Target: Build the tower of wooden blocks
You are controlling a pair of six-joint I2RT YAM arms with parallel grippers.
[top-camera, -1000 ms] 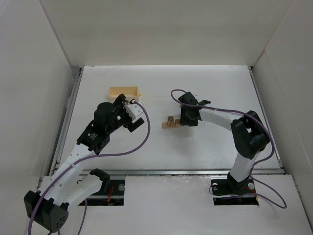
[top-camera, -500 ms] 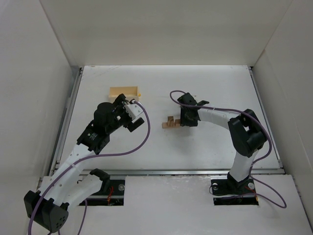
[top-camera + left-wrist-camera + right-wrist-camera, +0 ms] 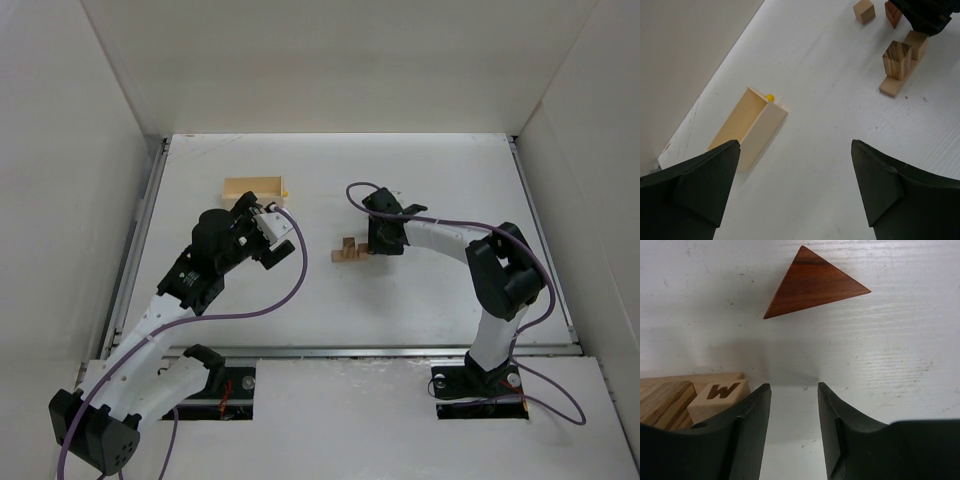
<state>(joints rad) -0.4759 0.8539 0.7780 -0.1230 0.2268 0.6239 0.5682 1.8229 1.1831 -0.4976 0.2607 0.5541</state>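
The small wood blocks [image 3: 346,250] lie mid-table. In the left wrist view an upright pale block [image 3: 897,59] stands on a flat plank [image 3: 891,86], with a loose cube [image 3: 864,11] beyond. In the right wrist view a reddish-brown triangle [image 3: 815,284] lies flat on the table, apart from a pale "W" cube [image 3: 720,392] resting on the plank [image 3: 662,402]. My right gripper [image 3: 794,390] is open and empty, low over the table just right of the W cube; it also shows in the top view [image 3: 378,246]. My left gripper [image 3: 274,250] is wide open and empty [image 3: 795,146], left of the blocks.
A pale yellow open wooden box [image 3: 255,187] lies at the back left, with a small yellow ball [image 3: 770,97] at its end. White walls enclose the table on three sides. Purple cables trail from both arms.
The right arm has shifted very slightly left; its gripper stays beside the blocks. The left arm and the blocks have not moved.
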